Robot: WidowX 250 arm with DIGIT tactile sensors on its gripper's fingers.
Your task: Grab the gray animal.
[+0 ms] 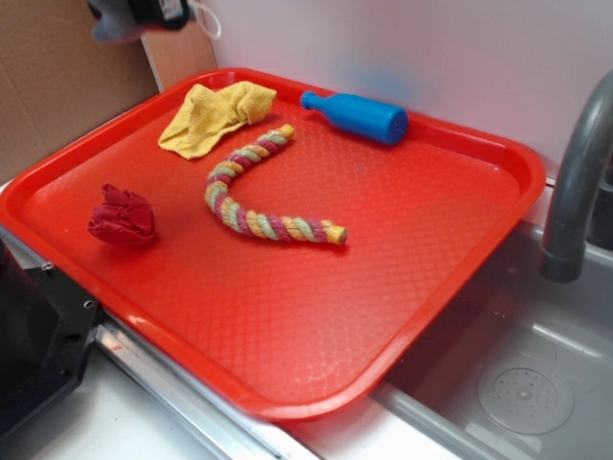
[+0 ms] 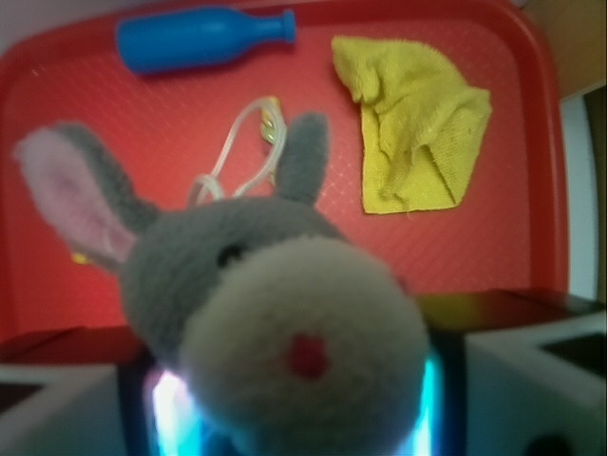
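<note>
The gray animal (image 2: 237, 275), a plush toy with a white muzzle, a red-pink nose and gray ears, fills the wrist view between the two jaws. My gripper (image 2: 294, 399) is shut on it and holds it high above the red tray (image 2: 57, 285). In the exterior view the gripper (image 1: 153, 11) is at the top left edge, above the tray's far left corner, with a bit of the gray animal (image 1: 113, 24) showing under it.
On the red tray (image 1: 316, 316) lie a yellow cloth (image 1: 215, 113), a blue bottle (image 1: 356, 115), a braided rope (image 1: 251, 192) and a dark red cloth wad (image 1: 123, 217). A sink with a gray faucet (image 1: 575, 182) is at the right.
</note>
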